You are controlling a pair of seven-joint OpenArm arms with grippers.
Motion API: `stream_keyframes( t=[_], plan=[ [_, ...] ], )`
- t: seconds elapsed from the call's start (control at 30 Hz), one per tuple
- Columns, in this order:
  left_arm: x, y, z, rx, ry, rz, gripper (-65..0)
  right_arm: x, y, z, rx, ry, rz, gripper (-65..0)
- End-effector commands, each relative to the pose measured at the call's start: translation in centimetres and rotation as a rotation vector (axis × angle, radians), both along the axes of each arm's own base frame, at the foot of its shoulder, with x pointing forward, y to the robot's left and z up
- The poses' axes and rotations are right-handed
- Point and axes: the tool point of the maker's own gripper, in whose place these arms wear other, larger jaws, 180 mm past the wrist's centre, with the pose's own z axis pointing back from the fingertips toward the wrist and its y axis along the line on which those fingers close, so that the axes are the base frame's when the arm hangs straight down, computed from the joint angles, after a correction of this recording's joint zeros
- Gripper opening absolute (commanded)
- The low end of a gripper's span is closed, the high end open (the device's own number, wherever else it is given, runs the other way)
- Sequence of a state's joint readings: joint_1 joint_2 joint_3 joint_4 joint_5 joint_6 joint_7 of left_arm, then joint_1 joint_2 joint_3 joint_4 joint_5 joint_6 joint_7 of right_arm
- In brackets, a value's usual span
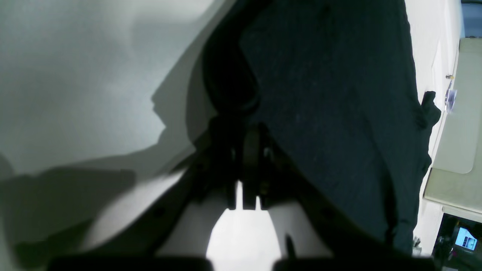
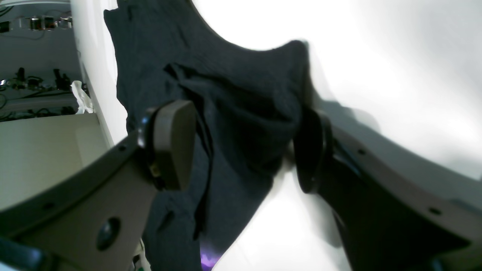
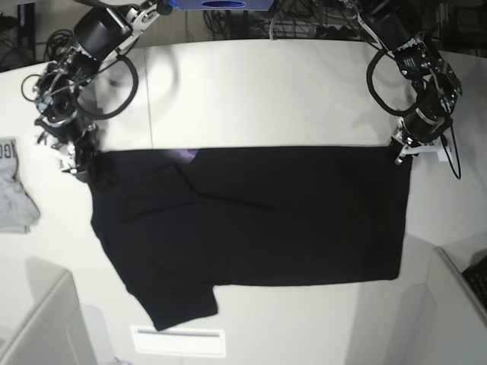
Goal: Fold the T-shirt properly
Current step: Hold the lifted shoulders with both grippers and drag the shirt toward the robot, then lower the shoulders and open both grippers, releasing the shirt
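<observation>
A: What does the left wrist view show?
B: The left claw [image 1: 246, 158] pinched tight on an edge of the black T-shirt [image 1: 339, 113], over a white table [image 1: 75, 75].
A: And the right wrist view?
B: The right claw [image 2: 244, 150] stands wide, a bunched fold of shirt between its pads [image 2: 175, 143].
A: The base view?
B: The shirt lies spread flat mid-table, claws at its far corners. A grey garment [image 3: 14, 190] lies at the left edge; its dark lettering is unreadable.

— What have I got on the table?
— The T-shirt [image 3: 251, 220]: black, spread flat and wide, one short sleeve angled toward the near edge.
— Print?
— I see only a purple sliver at its far edge, left of centre.
</observation>
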State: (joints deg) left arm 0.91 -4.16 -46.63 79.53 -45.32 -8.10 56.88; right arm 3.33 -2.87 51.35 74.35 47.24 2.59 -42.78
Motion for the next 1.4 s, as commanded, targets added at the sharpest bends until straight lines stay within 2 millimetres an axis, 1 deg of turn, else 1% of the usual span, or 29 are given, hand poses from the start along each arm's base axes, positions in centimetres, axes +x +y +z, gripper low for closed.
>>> stream_keyframes(
  t=[0.0, 0.17, 0.2, 0.3, 0.33, 0.37, 0.43, 0.47, 0.53, 0.6, 0.67, 0.77, 0.87, 0.97, 1.1, 1.17, 1.23, 1.37],
  plan=[
    [0.9, 0.8, 1.4, 0.023, -0.045, 0.004, -65.0, -0.5, 0.3, -1.1, -0.003, 0.058, 0.020, -31.1],
    [1.6, 0.8, 1.9, 0.023, -0.061, 0.004, -65.0, -0.1, -0.3, -1.4, -0.052, 0.063, 0.033, -55.1],
    [1.6, 0.8, 1.9, 0.024, -0.062, 0.003, -65.0, -0.3, -0.4, -1.5, -0.061, 0.065, 0.029, -57.5],
    [1.5, 0.9, 2.0, 0.029, -0.062, 0.002, -65.0, -0.5, -0.5, -1.6, -0.069, 0.067, 0.025, -58.5],
    [1.3, 0.9, 1.8, 0.030, -0.057, 0.001, -65.0, -0.6, -0.6, -1.6, -0.068, 0.069, 0.025, -60.9],
    [1.2, 1.0, 1.8, 0.033, -0.054, 0.000, -65.0, -0.9, -0.6, -1.8, -0.068, 0.075, 0.025, -65.0],
    [0.3, 1.6, 1.5, 0.051, -0.029, -0.005, -65.0, -1.5, -0.6, -2.2, -0.068, 0.090, 0.026, -65.0],
    [-0.1, 1.6, 1.2, 0.054, -0.019, -0.011, -65.0, -1.7, -0.6, -2.3, -0.068, 0.093, 0.026, -65.0],
    [-1.1, 1.3, 0.5, 0.057, 0.009, -0.030, -65.0, -2.6, -0.3, -2.8, -0.060, 0.117, 0.038, -65.0],
    [-2.1, 1.7, 0.5, 0.084, 0.028, -0.046, -65.0, -3.3, -0.5, -2.5, -0.069, 0.124, 0.050, -65.0],
    [-3.0, 1.9, 0.9, 0.111, 0.034, -0.056, -65.0, -4.1, -0.8, -1.9, -0.094, 0.125, 0.062, -65.0],
    [-4.3, 2.0, 1.9, 0.164, 0.034, -0.078, -65.0, -5.4, -1.1, -0.8, -0.129, 0.132, 0.091, -65.0],
    [-6.3, 1.9, 2.6, 0.213, 0.054, -0.102, -65.0, -7.1, -0.8, 0.0, -0.147, 0.155, 0.131, -65.0],
    [-8.4, 2.0, 2.9, 0.247, 0.086, -0.117, -65.0, -9.0, -1.1, 0.2, -0.178, 0.183, 0.142, -65.0],
    [-11.6, 1.4, 2.0, 0.193, 0.126, -0.118, -65.0, -11.2, -1.3, -0.1, -0.195, 0.223, 0.150, -65.0],
    [-12.8, 1.0, 1.8, 0.158, 0.131, -0.115, -65.0, -12.1, -1.4, -0.2, -0.202, 0.239, 0.156, -65.0],
    [-13.9, 0.7, 1.6, 0.134, 0.143, -0.112, -65.0, -12.6, -1.4, 0.2, -0.231, 0.234, 0.183, -65.0],
    [-15.6, 0.6, 1.3, 0.129, 0.179, -0.115, -65.0, -13.9, -0.6, 0.6, -0.253, 0.233, 0.209, -65.0]
  ],
)
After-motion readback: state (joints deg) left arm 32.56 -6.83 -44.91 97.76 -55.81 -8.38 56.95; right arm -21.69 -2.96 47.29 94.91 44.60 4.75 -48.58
